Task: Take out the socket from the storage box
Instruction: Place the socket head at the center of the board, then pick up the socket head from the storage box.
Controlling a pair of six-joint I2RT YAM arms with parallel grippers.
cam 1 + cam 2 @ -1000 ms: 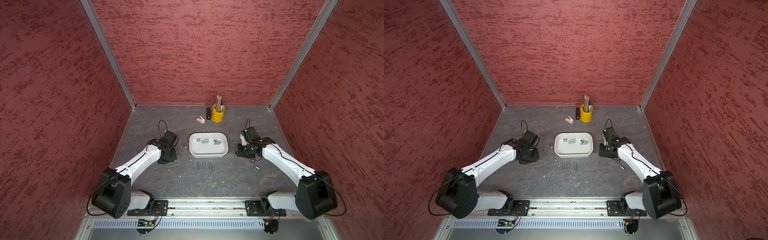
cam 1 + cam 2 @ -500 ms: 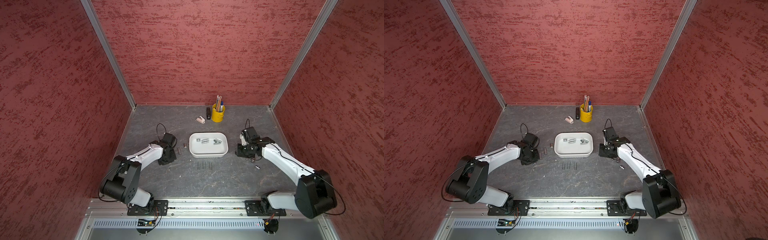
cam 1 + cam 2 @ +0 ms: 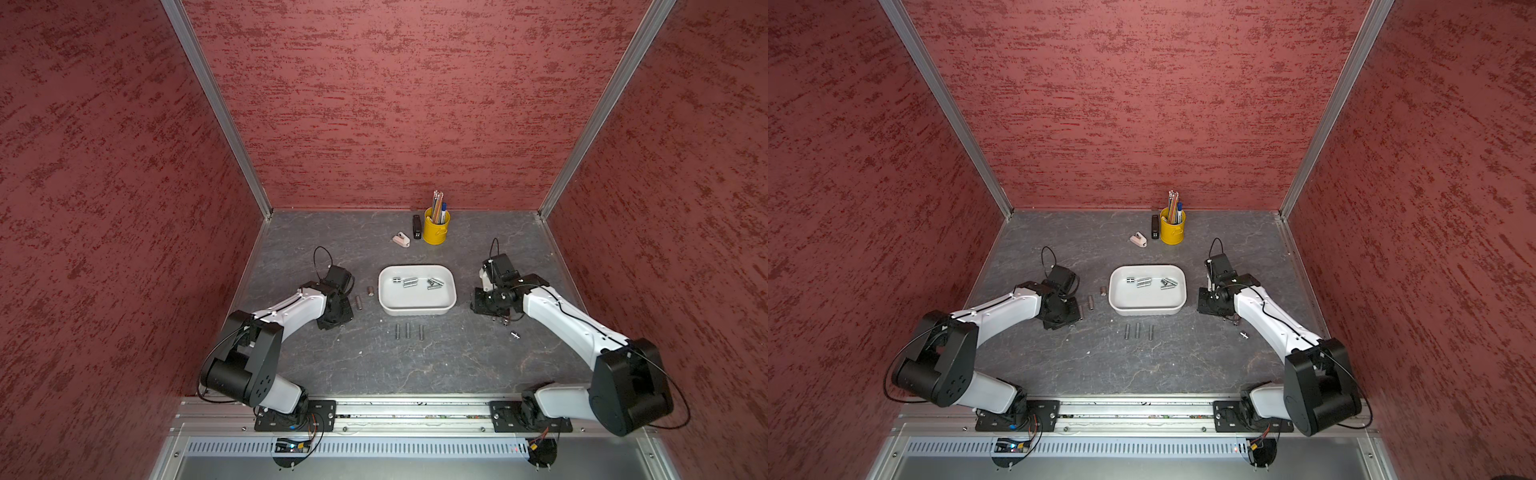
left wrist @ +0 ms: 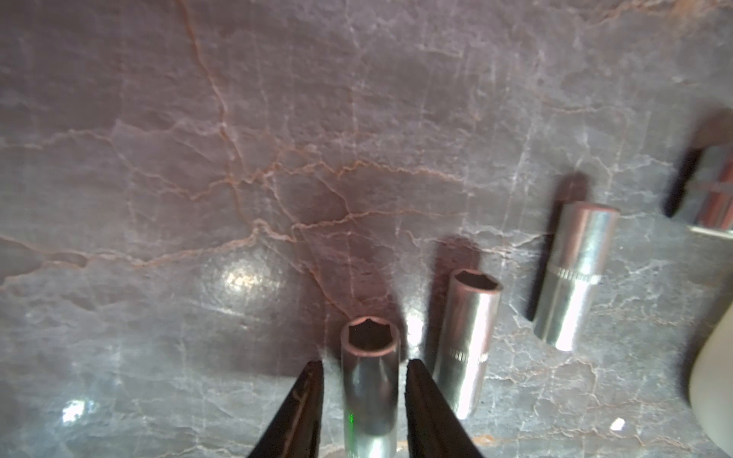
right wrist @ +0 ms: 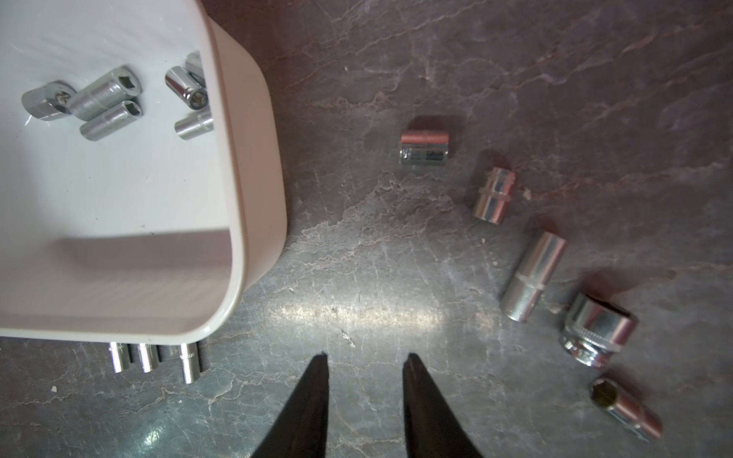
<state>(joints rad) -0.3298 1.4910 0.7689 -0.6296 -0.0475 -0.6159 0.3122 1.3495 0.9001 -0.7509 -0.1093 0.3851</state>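
The white storage box (image 3: 417,309) (image 3: 1147,309) sits mid-table with several chrome sockets (image 3: 410,282) (image 5: 105,95) lying in it. My left gripper (image 4: 365,366) is low over the table left of the box (image 3: 343,313). It is open, and its fingers straddle a long socket (image 4: 371,380) lying on the table, with a gap on each side. Two more long sockets (image 4: 464,349) lie beside that one. My right gripper (image 5: 365,359) (image 3: 482,305) hangs open and empty just right of the box wall (image 5: 254,190).
Three thin sockets (image 3: 409,331) (image 5: 148,357) lie in a row before the box. Several sockets (image 5: 533,277) lie right of my right gripper, one of them wide (image 5: 599,335). A yellow pen cup (image 3: 434,230), a black item (image 3: 417,227) and a pink item (image 3: 401,240) stand at the back.
My left jaws have spread apart off the socket between them. The left arm's rear links have swung up and inward. The right arm has stayed put.
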